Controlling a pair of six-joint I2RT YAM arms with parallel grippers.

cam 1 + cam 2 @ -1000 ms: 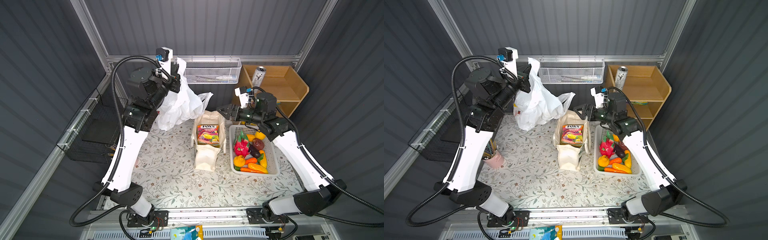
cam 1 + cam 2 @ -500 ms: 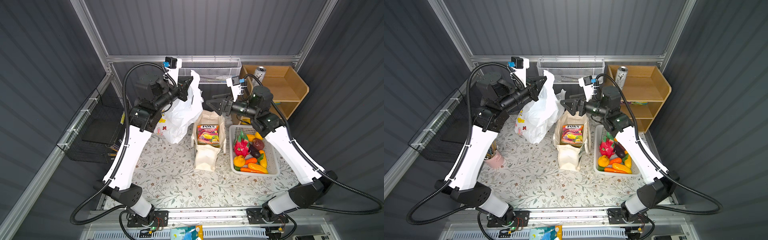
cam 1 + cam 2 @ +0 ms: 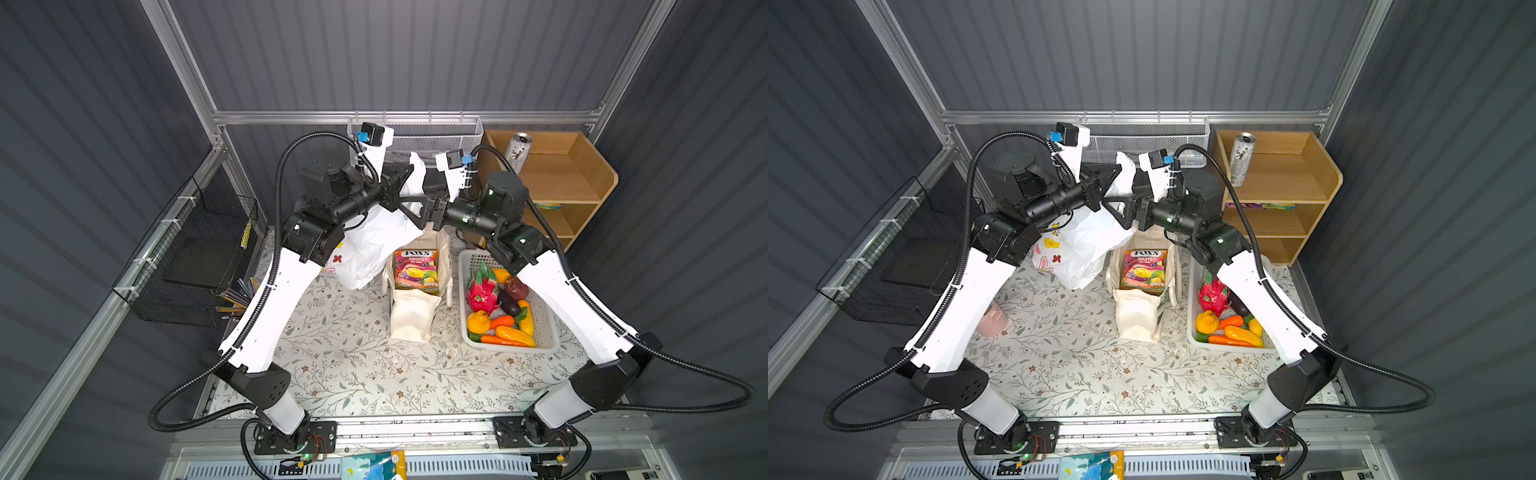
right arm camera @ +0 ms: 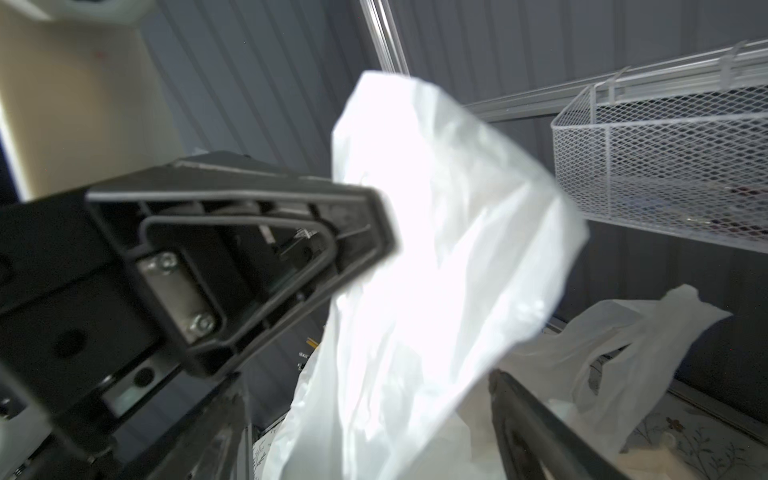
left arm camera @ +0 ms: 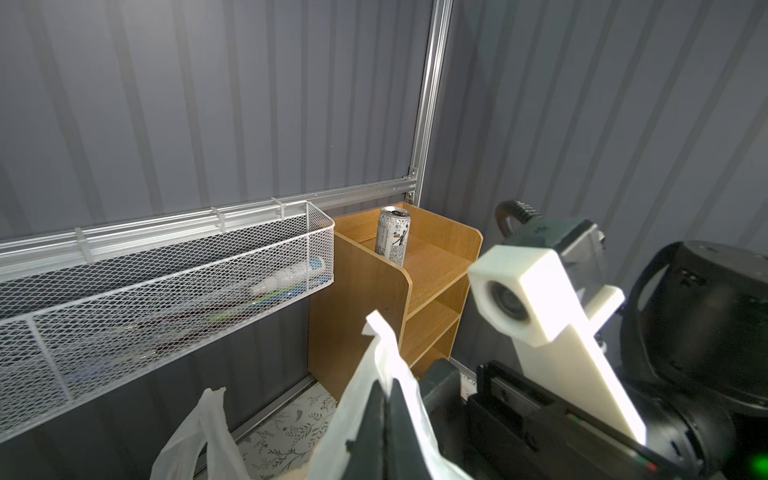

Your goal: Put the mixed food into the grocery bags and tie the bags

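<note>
My left gripper (image 3: 409,172) is shut on one handle (image 5: 382,345) of the white plastic grocery bag (image 3: 374,249) and holds it up high at the back. The bag's body hangs beside the cream canvas tote (image 3: 415,316). A snack packet (image 3: 417,270) stands in the tote. My right gripper (image 4: 374,395) faces the left one, open, with a finger on each side of the raised plastic. The bag's other handle (image 4: 648,332) hangs loose. Dragon fruit (image 3: 482,286), eggplant (image 3: 509,305) and carrots (image 3: 498,340) lie in the white basket (image 3: 548,332). A silver can (image 3: 517,151) stands on the shelf.
A wooden shelf unit (image 3: 582,178) fills the back right corner. A white mesh basket (image 3: 436,133) hangs on the back wall just behind both grippers. At the left are a black wire basket (image 3: 199,257) and a pink cup (image 3: 992,320) of pencils (image 3: 237,291).
My left gripper has carried the bag handle to the right, toward the middle. My right gripper has risen and moved left until its open fingers stand around the plastic.
</note>
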